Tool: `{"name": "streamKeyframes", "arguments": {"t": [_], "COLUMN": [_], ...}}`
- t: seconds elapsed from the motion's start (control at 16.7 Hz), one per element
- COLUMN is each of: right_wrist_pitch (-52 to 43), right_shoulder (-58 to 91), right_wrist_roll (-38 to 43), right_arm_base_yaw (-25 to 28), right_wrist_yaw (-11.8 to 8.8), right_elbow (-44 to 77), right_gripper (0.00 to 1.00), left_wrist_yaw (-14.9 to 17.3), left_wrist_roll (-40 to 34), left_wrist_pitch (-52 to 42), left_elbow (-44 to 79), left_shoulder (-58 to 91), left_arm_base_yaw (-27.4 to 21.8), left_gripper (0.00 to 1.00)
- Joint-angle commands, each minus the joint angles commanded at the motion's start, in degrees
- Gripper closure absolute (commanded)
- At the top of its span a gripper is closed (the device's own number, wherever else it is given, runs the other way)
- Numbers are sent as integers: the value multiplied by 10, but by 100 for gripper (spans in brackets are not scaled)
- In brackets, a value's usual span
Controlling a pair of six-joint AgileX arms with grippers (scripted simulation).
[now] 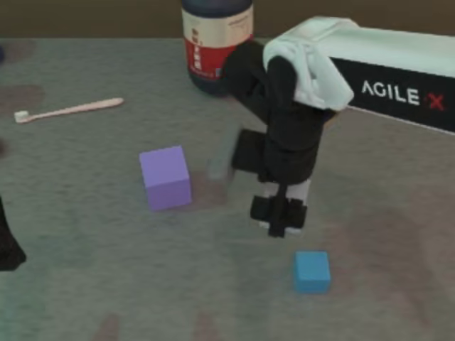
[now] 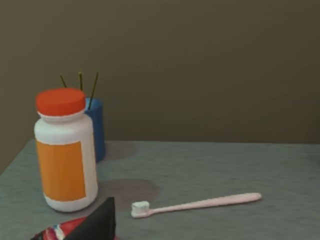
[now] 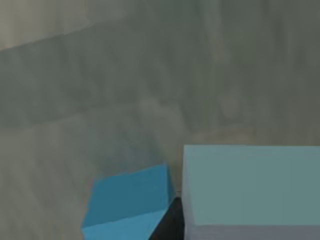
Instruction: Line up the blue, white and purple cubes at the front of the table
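Two cubes lie bare on the table (image 1: 85, 213) in the top view: the purple cube (image 1: 166, 177) left of centre and the blue cube (image 1: 312, 271) nearer the front edge, right of centre. Between them, the right gripper (image 1: 279, 217) hangs clamped on the white cube (image 1: 301, 190). A dark bottle (image 1: 216, 42) stands at the back edge, a toothbrush (image 1: 69, 110) toward the back-left corner. The left arm (image 1: 8, 245) sits at the left edge; its claw's state cannot be told. Left wrist view: a white orange-capped bottle (image 2: 65, 150), a blue cup (image 2: 95, 127). Right wrist view: the white cube fills the near field, above and beside the blue cube.

Purple cube (image 1: 166, 177) beside bare table (image 1: 85, 249)
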Motion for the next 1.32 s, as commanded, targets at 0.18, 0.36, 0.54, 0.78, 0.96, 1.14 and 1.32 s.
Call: {"name": "streamKeyframes", "arguments": {"t": [0.18,0.36,0.54,0.78,0.96,1.14,1.32], "right_wrist_pitch": [15,21,20,61,127,162,162], "right_shoulder": [-46,-66,-63,-50,-27,-13,-12], "right_wrist_roll": [-36,-51,-49,-49,-49,-49,-49], "right_arm_base_yaw": [65,90,88,88,89,91,91], "right_wrist_yaw": [-1,-1,-2,-1,-1,-1,-1], "right_elbow": [-61,-85,-84,-111,-150,-173,-173], "right_gripper": [100,100,100,100,100,100,100], "left_wrist_yaw": [0,0,0,0,0,0,0], "left_wrist_roll": [0,0,0,0,0,0,0], "left_wrist_pitch": [0,0,0,0,0,0,0], "left_elbow": [0,0,0,0,0,0,0], "left_shoulder": [0,0,0,0,0,0,0], "left_arm_base_yaw": [0,0,0,0,0,0,0], "left_gripper": [0,0,0,0,0,0,0]}}
